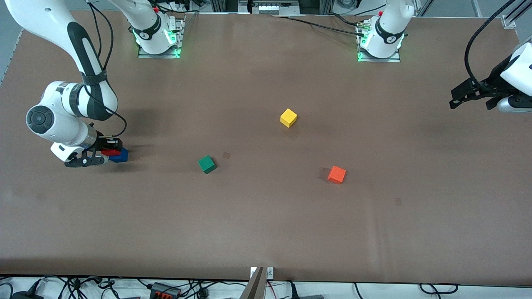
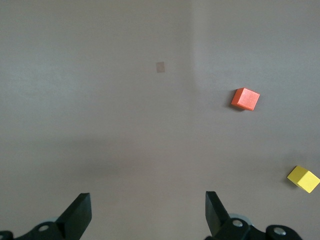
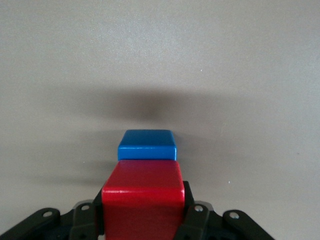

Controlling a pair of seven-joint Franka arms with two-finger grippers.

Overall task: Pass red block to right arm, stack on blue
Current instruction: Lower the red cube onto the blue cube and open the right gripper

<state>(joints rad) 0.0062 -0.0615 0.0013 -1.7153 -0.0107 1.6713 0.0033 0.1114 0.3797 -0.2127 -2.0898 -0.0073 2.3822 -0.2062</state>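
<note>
- Red block (image 3: 143,200) pinched between fingers (image 3: 192,220) of right gripper (image 1: 104,157), low at the right arm's end of the table, just beside and partly over blue block (image 1: 120,155).
- In right wrist view: red cube squarely aligned with blue block (image 3: 147,145), edges parallel, flat face toward the camera, its edge overlapping the blue one's near edge; contact between them cannot be told.
- No long axis on either, both cubes. Red block level, not tilted.
- Blue block flat on table (image 1: 266,216), shadow cast past it.
- Left gripper (image 1: 474,97) up in the air over the table edge at the left arm's end, waiting, jaws spread wide, nothing between fingers (image 2: 80,212).
- Orange cube (image 1: 336,174) and yellow cube (image 1: 288,117) mid-table, well apart; yellow farther from front camera. Both also seen in left wrist view: orange (image 2: 245,98), yellow (image 2: 303,178).
- Green cube (image 1: 207,164) between blue block and orange cube, turned slightly off square.
- Surface: plain matte brown, a few small darker square marks (image 1: 226,155).
- Arm bases (image 1: 158,37) on plates lit green along the top edge; cables (image 1: 166,288) below the table's near edge.
</note>
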